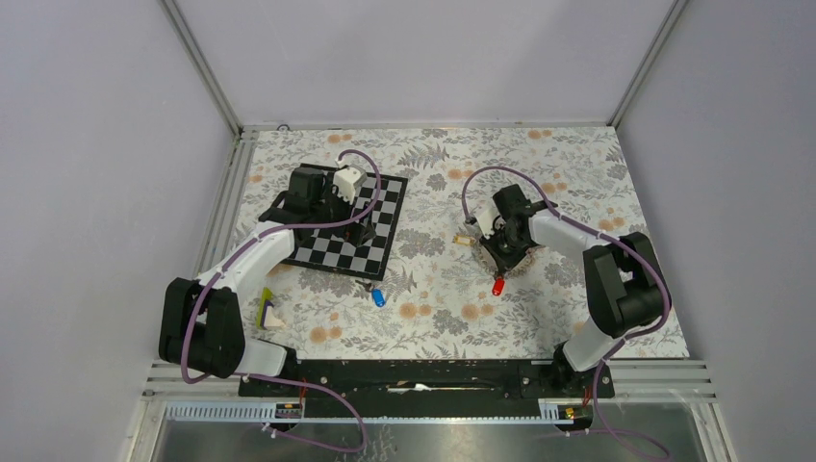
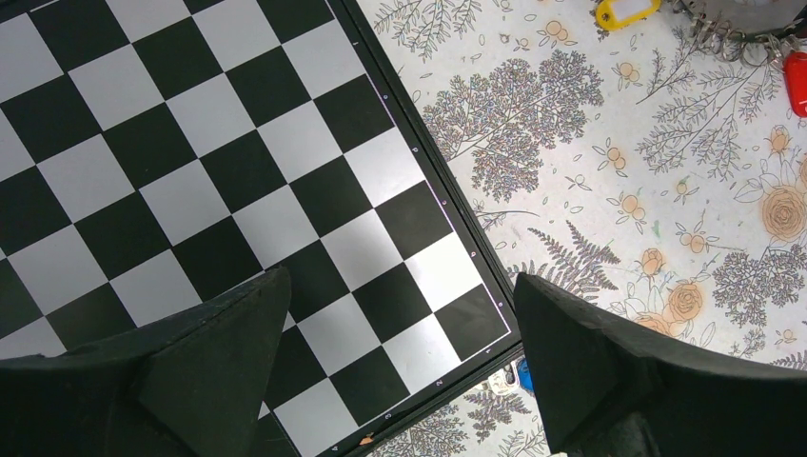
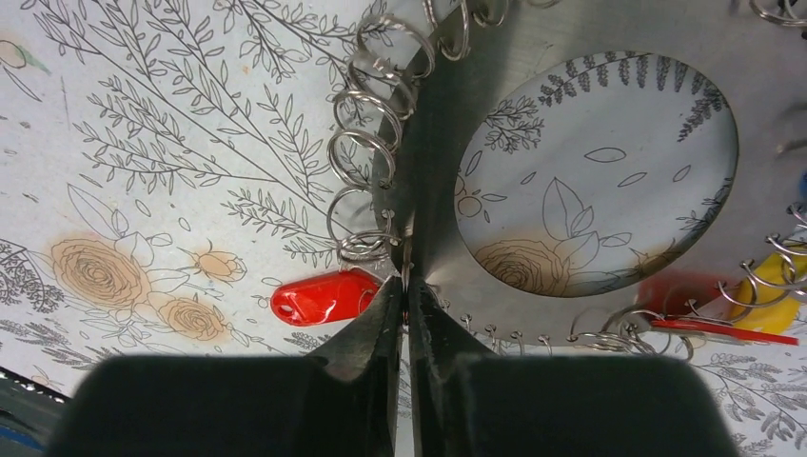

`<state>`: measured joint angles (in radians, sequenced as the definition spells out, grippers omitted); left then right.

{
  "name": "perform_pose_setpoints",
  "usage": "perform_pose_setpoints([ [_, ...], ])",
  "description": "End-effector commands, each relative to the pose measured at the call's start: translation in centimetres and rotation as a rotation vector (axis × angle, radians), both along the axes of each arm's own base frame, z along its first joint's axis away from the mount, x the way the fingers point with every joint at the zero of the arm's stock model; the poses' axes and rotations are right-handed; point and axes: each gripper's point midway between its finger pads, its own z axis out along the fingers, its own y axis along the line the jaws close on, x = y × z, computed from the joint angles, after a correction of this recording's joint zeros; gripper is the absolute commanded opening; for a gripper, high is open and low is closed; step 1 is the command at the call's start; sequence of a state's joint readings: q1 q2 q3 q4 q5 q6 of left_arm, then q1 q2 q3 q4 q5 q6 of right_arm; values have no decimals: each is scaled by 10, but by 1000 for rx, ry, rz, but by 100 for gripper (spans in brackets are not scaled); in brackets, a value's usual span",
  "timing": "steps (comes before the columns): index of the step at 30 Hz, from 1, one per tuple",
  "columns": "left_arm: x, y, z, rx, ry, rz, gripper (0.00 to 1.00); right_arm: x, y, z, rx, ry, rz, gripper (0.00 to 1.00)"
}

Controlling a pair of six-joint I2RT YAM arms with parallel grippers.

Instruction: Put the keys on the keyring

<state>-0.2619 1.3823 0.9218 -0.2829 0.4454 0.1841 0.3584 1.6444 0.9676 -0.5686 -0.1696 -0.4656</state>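
Note:
The keyring (image 3: 433, 190) is a grey metal disc with a large hole and several small split rings round its rim; it lies on the floral cloth, right of centre in the top view (image 1: 520, 260). My right gripper (image 3: 407, 288) is shut on its near rim, beside a red key (image 3: 324, 297) that hangs from a ring there (image 1: 498, 286). A yellow key (image 3: 766, 309) and another red piece (image 3: 723, 329) sit at the disc's right rim. A blue key (image 1: 378, 297) lies loose below the chessboard. My left gripper (image 2: 400, 314) is open and empty above the chessboard's corner.
A black-and-white chessboard (image 1: 385, 226) lies at the back left under the left arm. A yellow-green, purple and white object lies near the left arm's base. A yellow key (image 2: 626, 11) lies left of the keyring. Metal frame rails border the cloth.

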Motion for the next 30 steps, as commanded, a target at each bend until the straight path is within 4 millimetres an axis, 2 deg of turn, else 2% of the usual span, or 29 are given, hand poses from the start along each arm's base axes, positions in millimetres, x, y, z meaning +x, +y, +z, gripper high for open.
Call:
perform_pose_setpoints([
  [1, 3, -4, 14, -28, -62, -24, 98, 16, 5, 28, 35, -70, -12, 9],
  [5, 3, -5, 12, -31, -54, -27, 99, 23, 6, 52, 49, -119, 0, 5],
  [10, 4, -9, 15, -49, -50, -38, 99, 32, 10, 94, 90, -222, 43, 0],
  [15, 6, -18, 31, -80, -76, -86, 98, 30, 20, 139, 157, -295, 124, 0],
  [19, 10, -33, 56, -87, -118, -171, 98, 28, 29, 173, 217, -356, 187, 0],
  [25, 17, -66, 120, -140, -218, -323, 94, 30, 52, 221, 349, -458, 282, 0],
  [30, 4, -100, 164, -235, -271, -467, 81, 26, 74, 249, 469, -491, 371, 0],
])
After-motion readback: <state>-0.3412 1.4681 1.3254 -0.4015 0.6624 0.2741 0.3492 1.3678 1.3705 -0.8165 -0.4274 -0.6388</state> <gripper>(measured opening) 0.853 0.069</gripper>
